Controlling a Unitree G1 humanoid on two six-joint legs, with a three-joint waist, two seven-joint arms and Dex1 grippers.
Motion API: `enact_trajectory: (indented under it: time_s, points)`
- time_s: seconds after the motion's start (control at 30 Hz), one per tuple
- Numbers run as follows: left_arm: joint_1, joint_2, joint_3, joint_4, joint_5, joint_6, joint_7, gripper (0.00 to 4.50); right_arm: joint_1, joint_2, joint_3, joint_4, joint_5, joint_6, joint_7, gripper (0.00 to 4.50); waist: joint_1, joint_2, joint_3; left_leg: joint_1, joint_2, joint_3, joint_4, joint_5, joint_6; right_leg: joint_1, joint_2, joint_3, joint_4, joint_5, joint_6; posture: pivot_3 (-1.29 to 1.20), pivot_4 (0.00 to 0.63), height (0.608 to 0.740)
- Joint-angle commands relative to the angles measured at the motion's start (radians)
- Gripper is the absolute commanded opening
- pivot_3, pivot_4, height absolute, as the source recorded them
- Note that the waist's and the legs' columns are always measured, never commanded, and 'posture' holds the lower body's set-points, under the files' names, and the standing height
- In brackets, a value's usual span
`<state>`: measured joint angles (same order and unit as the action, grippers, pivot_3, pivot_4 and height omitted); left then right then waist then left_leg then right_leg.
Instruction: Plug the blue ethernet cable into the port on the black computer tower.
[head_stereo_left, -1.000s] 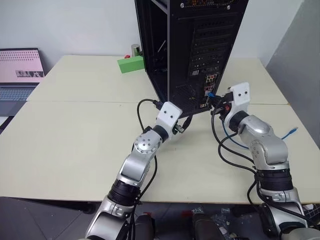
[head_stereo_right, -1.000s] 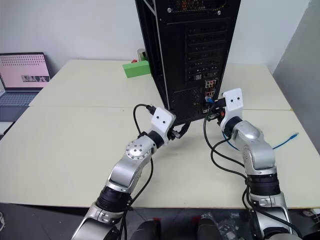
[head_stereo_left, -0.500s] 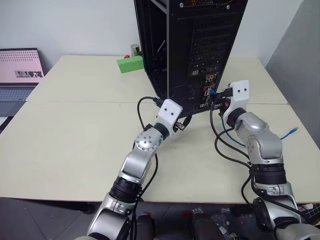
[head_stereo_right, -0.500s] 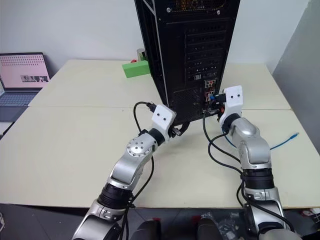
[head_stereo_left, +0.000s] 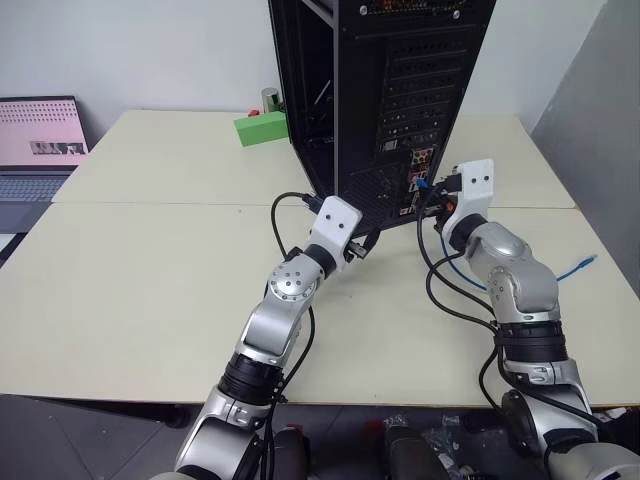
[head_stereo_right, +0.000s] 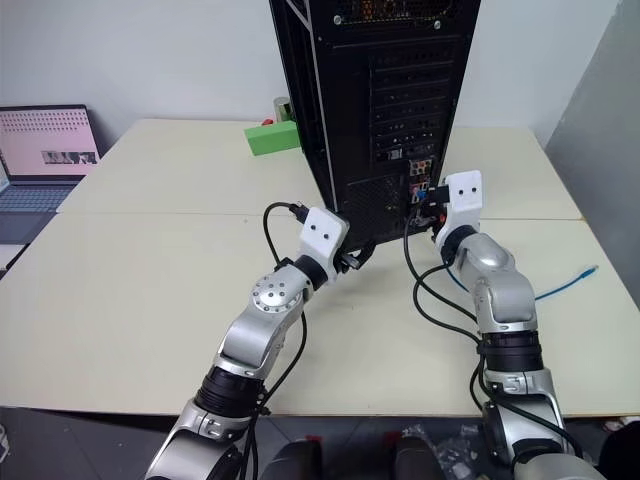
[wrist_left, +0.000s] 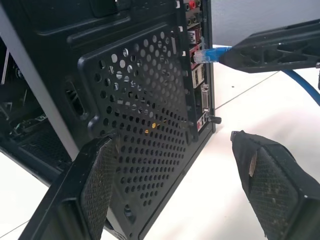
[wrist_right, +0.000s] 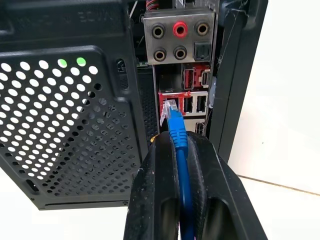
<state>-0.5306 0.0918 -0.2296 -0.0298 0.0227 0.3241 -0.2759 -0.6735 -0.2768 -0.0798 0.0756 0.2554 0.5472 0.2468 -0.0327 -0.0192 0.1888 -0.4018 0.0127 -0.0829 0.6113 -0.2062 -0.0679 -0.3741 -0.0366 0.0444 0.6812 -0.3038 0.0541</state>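
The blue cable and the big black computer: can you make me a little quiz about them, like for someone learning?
1. True or false: the right hand is shut on the blue ethernet cable.
2. Is the plug already fully inside the port on the black computer tower?
3. Which stands open beside the tower's vent grille: A) left hand, B) right hand?

Key:
1. True.
2. No; its clear tip sits right at the opening.
3. A.

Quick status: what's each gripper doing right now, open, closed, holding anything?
Left gripper: open, holding nothing.
Right gripper: shut on the thin bright-blue ethernet cable, just behind its plug.
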Motion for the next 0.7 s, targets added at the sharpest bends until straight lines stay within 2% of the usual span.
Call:
enact_trajectory:
  time_s: [0.03,0.7]
  points:
    - [-0.018,-0.008,0.003,-0.018,0.006,-0.01,0.001,3.75,-0.034,0.0,-0.018,-0.011,0.001,-0.032,0.004,0.0,0.0,0.0,0.0,0.0,0.0,0.0,0.0,0.0,0.0,0.0,0.0,0.0,0.0,0.0,0.0,0.0,0.15,0.74]
    - [-0.018,-0.005,0.007,-0.015,0.005,-0.011,0.0,3.75,-0.064,0.016,-0.028,0.05,0.001,-0.061,-0.002,0.0,-0.003,0.0,0.0,0.0,0.0,0.0,0.0,0.0,0.0,0.0,0.0,0.0,0.0,0.0,0.0,0.0,0.15,0.74]
